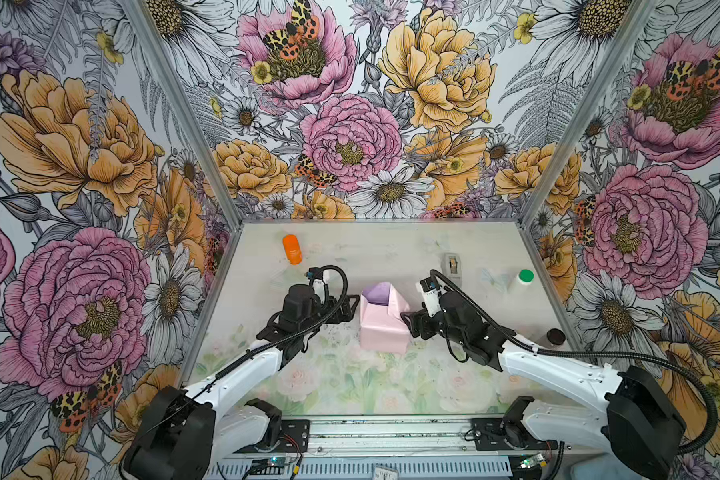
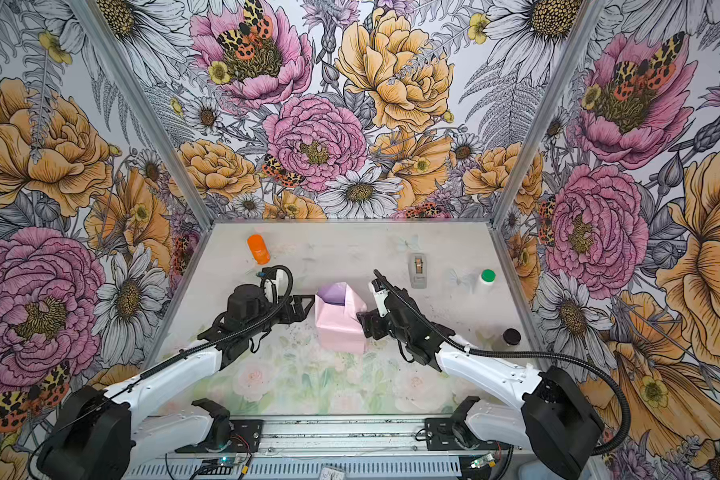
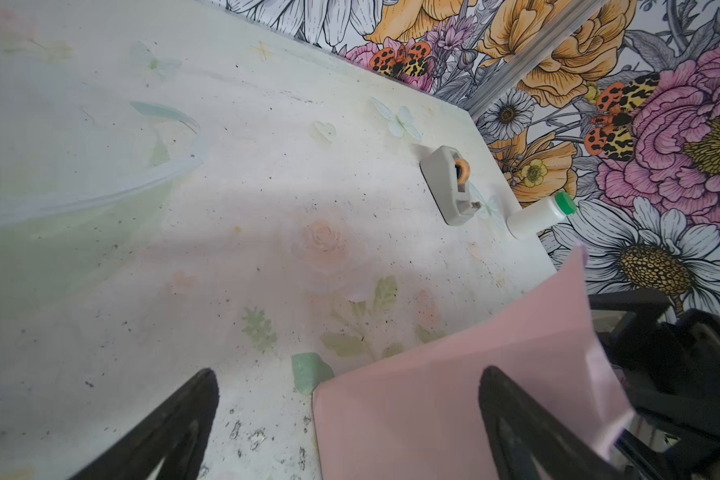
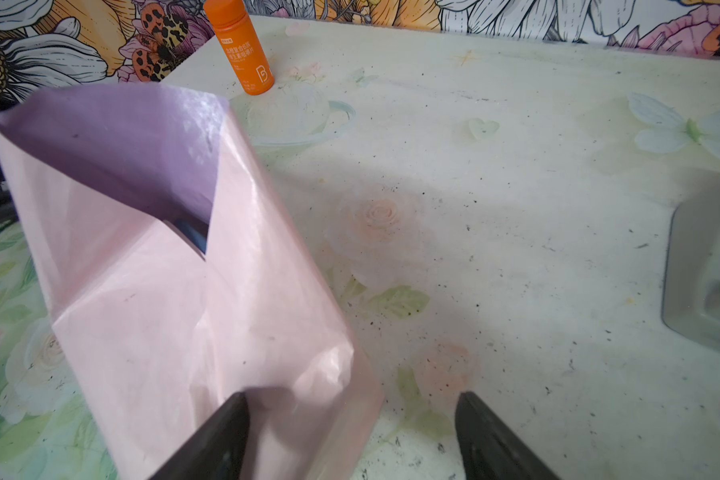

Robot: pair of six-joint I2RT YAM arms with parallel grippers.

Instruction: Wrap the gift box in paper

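Paper is wrapped round the gift box, mid-counter; only a navy sliver shows. The far end gapes, so I judge end folds and taping remain. My left pincer and right pincer are both wide and empty, flanking the parcel.

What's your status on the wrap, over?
Left gripper and right gripper open, flanking the paper. Gift box inside, far end gaping. Nothing blocking.
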